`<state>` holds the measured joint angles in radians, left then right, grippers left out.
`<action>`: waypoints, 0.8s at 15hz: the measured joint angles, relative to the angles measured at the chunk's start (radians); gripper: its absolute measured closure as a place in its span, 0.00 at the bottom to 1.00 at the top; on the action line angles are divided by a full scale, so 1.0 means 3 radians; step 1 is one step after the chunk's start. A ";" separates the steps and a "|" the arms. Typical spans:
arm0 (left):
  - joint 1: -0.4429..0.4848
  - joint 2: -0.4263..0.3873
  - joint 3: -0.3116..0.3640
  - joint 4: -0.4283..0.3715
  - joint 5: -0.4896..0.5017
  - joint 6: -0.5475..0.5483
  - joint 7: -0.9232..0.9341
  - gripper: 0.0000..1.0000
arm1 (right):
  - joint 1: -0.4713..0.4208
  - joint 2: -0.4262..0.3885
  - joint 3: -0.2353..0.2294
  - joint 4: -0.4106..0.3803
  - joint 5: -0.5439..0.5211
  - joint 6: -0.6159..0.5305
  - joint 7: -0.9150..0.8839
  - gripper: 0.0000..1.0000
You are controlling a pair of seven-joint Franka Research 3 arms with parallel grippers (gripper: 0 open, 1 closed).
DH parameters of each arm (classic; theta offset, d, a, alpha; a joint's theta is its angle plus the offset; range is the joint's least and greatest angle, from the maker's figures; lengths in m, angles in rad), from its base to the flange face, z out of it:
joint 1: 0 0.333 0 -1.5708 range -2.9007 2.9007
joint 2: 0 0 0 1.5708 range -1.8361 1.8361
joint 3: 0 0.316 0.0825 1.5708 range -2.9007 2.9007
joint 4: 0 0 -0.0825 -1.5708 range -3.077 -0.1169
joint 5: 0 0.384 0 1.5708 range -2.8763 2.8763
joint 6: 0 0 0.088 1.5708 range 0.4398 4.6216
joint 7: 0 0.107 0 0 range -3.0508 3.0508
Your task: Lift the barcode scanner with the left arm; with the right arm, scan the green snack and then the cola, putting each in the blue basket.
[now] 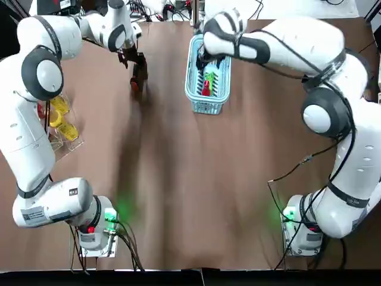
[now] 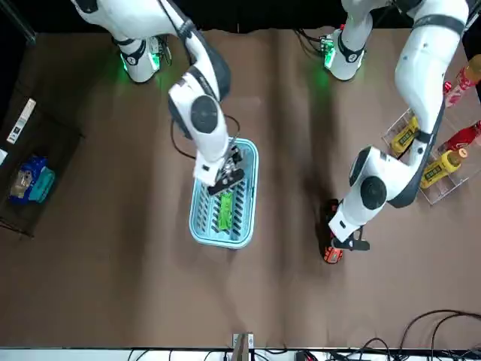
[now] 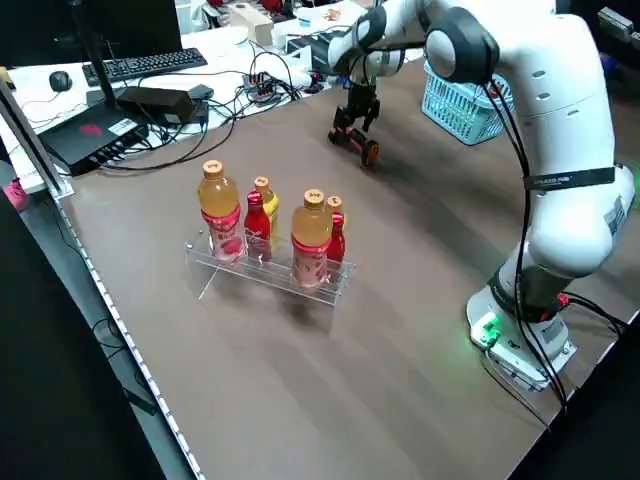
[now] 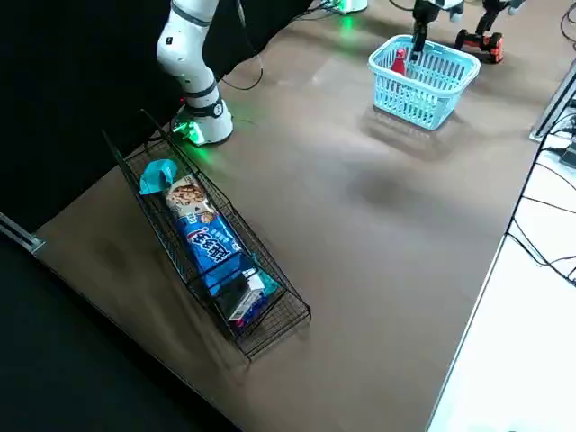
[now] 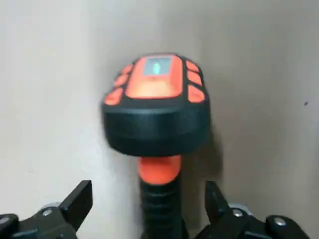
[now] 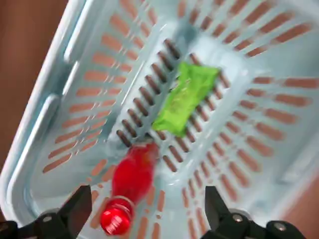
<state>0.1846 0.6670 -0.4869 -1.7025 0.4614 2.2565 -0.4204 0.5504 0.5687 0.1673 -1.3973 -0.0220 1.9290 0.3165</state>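
Observation:
The black and orange barcode scanner [image 5: 155, 107] lies on the brown table at the far left-centre [image 1: 138, 76]. My left gripper [image 5: 149, 199] is open just above it, one finger on each side of its orange-and-black handle without touching it. The blue basket [image 1: 207, 106] stands at the far middle of the table. Inside it lie the green snack [image 6: 185, 97] and the red cola bottle [image 6: 130, 175], side by side on the slotted floor. My right gripper [image 6: 147, 206] hovers open over the basket [image 2: 201, 229], holding nothing.
A clear rack of yellow and red drink bottles [image 3: 270, 235] stands near the table's left edge. A black wire basket of packaged snacks [image 4: 211, 247] sits on the table's right side. Cables trail behind the far edge.

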 joint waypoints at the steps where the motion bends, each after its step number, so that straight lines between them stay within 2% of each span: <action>1: 0.0006 -0.0094 -0.0011 0.0012 0.0000 -0.0081 0.0000 0.00 | -0.0096 -0.0075 -0.0011 0.0005 -0.0002 -0.0040 -0.0007 0.00; 5: 0.0064 -0.0599 -0.0128 0.0119 -0.0071 -0.0648 -0.0002 0.00 | -0.0728 -0.0316 -0.0030 0.0006 -0.0003 -0.0510 -0.0528 0.00; 7: 0.0111 -0.0784 -0.0208 0.0275 -0.0144 -0.1082 0.0000 0.00 | -0.1037 -0.0368 -0.0033 0.0005 -0.0003 -0.0720 -0.0673 0.00; 8: 0.0125 -0.0857 -0.0283 0.0460 -0.0164 -0.1480 0.0025 0.00 | -0.1288 -0.0417 -0.0033 0.0006 -0.0003 -0.0854 -0.0719 0.00; 10: 0.0124 -0.0863 -0.0356 0.0535 -0.0165 -0.1675 0.0070 0.00 | -0.1477 -0.0517 -0.0032 0.0006 -0.0003 -0.0982 -0.0748 0.00; 12: 0.0121 -0.0861 -0.0387 0.0539 -0.0165 -0.1718 0.0086 0.00 | -0.1585 -0.0662 -0.0030 -0.0020 -0.0003 -0.1035 -0.0753 0.00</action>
<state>0.2209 0.4088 -0.6031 -1.5408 0.4120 1.7412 -0.3945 0.0750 0.3700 0.1583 -1.4033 -0.0229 1.6185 0.0906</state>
